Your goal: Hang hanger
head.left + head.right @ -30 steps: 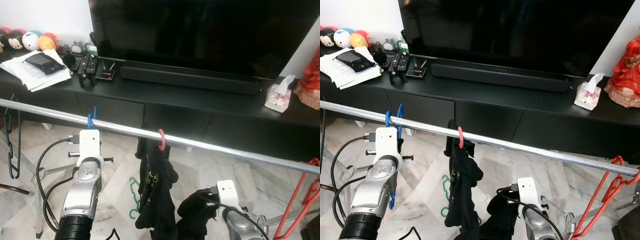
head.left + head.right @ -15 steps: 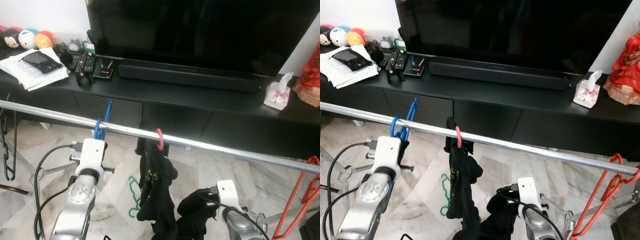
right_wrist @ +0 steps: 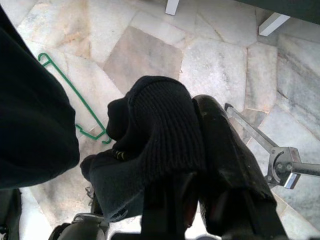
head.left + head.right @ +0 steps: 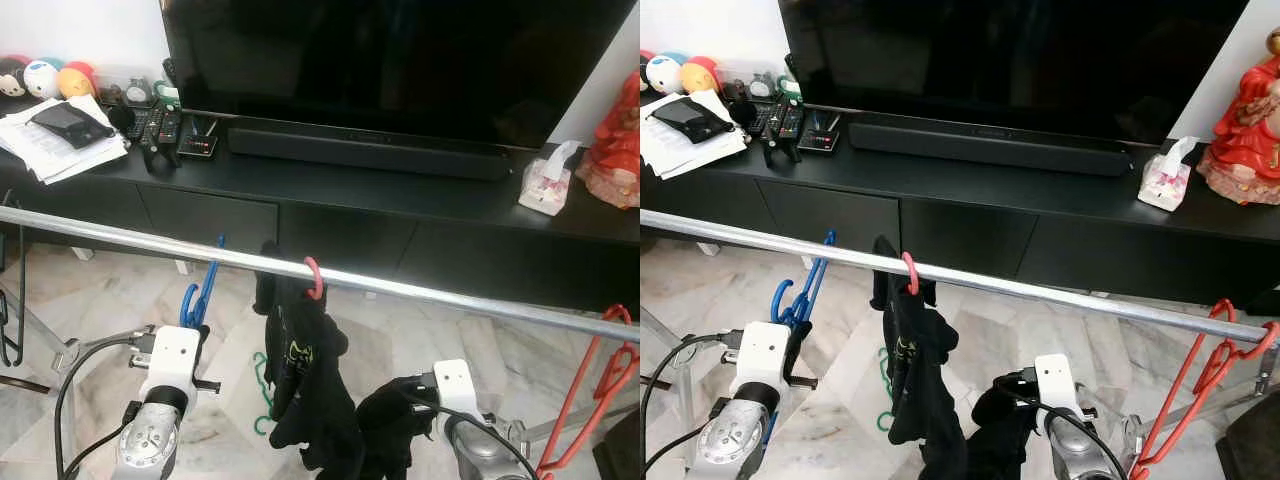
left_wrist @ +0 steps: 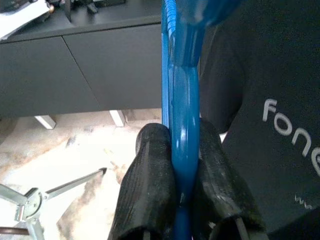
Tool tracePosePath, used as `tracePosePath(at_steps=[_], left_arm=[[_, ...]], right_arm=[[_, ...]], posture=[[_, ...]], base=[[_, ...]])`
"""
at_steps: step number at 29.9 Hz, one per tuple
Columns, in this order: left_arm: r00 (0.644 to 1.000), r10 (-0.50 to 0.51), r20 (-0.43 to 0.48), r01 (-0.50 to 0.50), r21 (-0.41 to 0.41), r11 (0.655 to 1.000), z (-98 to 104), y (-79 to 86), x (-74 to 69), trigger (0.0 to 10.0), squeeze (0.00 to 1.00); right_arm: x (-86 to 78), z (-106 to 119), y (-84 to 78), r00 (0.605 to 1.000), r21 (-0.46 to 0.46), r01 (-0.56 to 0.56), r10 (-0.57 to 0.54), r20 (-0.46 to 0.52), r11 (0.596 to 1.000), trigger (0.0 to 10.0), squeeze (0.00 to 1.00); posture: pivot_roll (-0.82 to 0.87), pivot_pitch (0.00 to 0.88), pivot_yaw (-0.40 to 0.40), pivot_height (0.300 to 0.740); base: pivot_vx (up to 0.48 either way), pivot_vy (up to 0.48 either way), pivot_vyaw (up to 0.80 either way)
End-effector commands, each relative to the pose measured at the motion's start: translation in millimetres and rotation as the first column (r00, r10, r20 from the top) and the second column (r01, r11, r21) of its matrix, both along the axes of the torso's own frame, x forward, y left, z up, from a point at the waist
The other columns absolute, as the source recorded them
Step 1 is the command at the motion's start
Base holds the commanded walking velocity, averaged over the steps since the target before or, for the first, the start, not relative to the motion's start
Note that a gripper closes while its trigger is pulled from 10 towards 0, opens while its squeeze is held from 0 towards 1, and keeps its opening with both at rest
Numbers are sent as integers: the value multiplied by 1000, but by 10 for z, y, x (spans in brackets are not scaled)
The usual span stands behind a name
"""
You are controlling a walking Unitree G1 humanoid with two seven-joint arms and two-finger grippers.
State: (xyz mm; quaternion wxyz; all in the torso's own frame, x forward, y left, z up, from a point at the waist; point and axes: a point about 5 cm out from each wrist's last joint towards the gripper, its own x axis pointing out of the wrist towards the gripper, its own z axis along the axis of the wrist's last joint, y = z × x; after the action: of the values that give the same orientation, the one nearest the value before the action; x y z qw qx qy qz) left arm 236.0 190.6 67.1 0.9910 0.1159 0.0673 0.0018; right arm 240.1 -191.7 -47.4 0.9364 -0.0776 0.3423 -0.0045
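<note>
Television (image 4: 400, 60): large, dark screen, standing on the long black cabinet (image 4: 400, 215) along the wall.

Soundbar (image 4: 365, 155): black, lying on the cabinet top just in front of the television.

Metal rail (image 4: 420, 290): silver bar running across the scene in front of the cabinet, above a marble floor (image 4: 90, 290).

Black garment (image 4: 300, 380): draped on a pink hanger (image 4: 315, 277) whose hook sits over the rail.

Red hanger (image 4: 600, 390): hooked at the rail's right end.

Left gripper (image 5: 176, 165): low, below the rail on the robot's left; both black fingers pressed against the stem of the blue hanger (image 4: 197, 295), pinching it between them. The hanger rises from the gripper toward the rail; whether its hook rests on the rail or stops just short cannot be told.

Right gripper (image 3: 200, 165): low on the robot's right, fingers clamped on a dark knitted cloth (image 3: 155, 145).

Papers (image 4: 60, 140): pile at the cabinet's left end, a dark pouch on top.

Tissue box (image 4: 543, 185): at the cabinet's right end.

Green hanger (image 3: 75, 107): lying flat on the floor
</note>
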Motion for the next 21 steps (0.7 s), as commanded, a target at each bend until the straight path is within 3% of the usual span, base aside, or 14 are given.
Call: tracePosePath(at_steps=[1,21], left_arm=[[1000,-3,7,3,-23,1000,-24,-27,7,10000,0],[1000,-25,14,25,-49,998,-69,-96,20,10000,0]], right_arm=[[23,28,-43,1000,-7,7,-7,18,1000,10000,0],[25,41,-79,999,-2,14,-14,34,1000,10000,0]], posture=[[-19,84,-114,740],[-33,62,-101,740]], base=[[0,0,0],[-256,0,0]])
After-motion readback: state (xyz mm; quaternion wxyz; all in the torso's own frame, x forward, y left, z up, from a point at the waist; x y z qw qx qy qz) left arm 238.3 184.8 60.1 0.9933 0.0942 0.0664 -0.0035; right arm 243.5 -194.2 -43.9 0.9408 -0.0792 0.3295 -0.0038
